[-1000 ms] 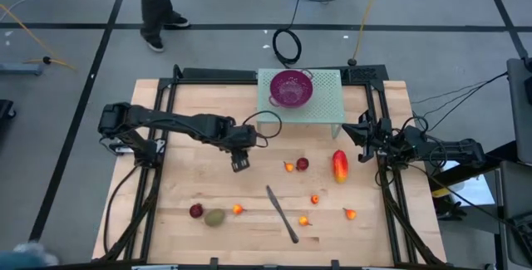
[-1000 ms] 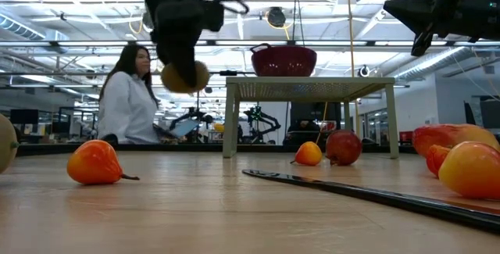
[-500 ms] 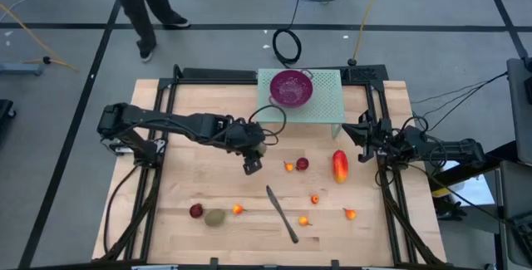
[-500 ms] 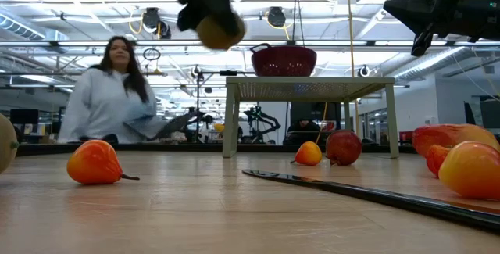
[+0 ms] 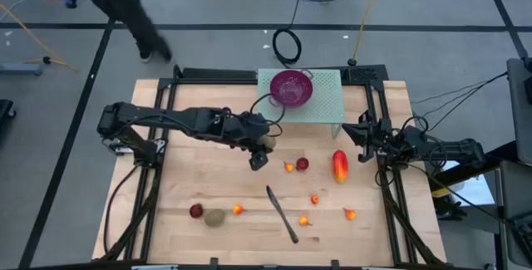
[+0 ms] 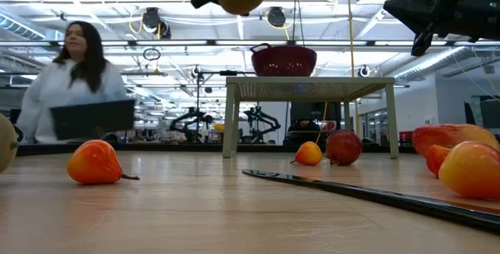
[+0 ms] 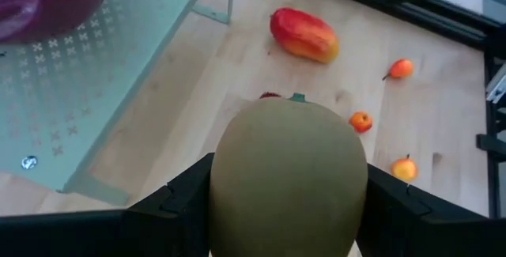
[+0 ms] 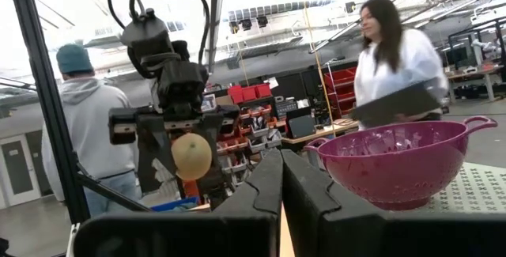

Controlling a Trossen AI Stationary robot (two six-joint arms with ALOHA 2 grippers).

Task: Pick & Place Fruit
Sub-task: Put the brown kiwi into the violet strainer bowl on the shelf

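The left gripper (image 5: pixel 260 155) hangs above the middle of the desk (image 5: pixel 191 179) with its fingers (image 7: pixel 170 202) clamped on a brownish-green kiwi (image 7: pixel 288 174), lifted well clear of the wood and near the low perforated stand (image 5: pixel 320 108) that carries the purple bowl (image 5: pixel 291 88). The kiwi sits between the two pads across its short middle, its long axis pointing out past the tips; that looks a sound hold, since the oval would likely squirt out if pinched near either end. It reads as a light, firm, smooth-skinned piece, probably a rigid model fruit, so a moderate squeeze should do and bruising is no worry, though the rounded sides give little for the pads to bite on. The right gripper (image 5: pixel 363 143) waits at the desk's right edge, beside the stand, its fingers (image 8: pixel 265 198) pressed together on nothing. Still on the desk lie the mango (image 5: pixel 339 166), a dark red fruit (image 5: pixel 302 164) touching a small orange one (image 5: pixel 289 167), a second kiwi (image 5: pixel 215 217) and several more small orange pieces around the knife (image 5: pixel 282 213).
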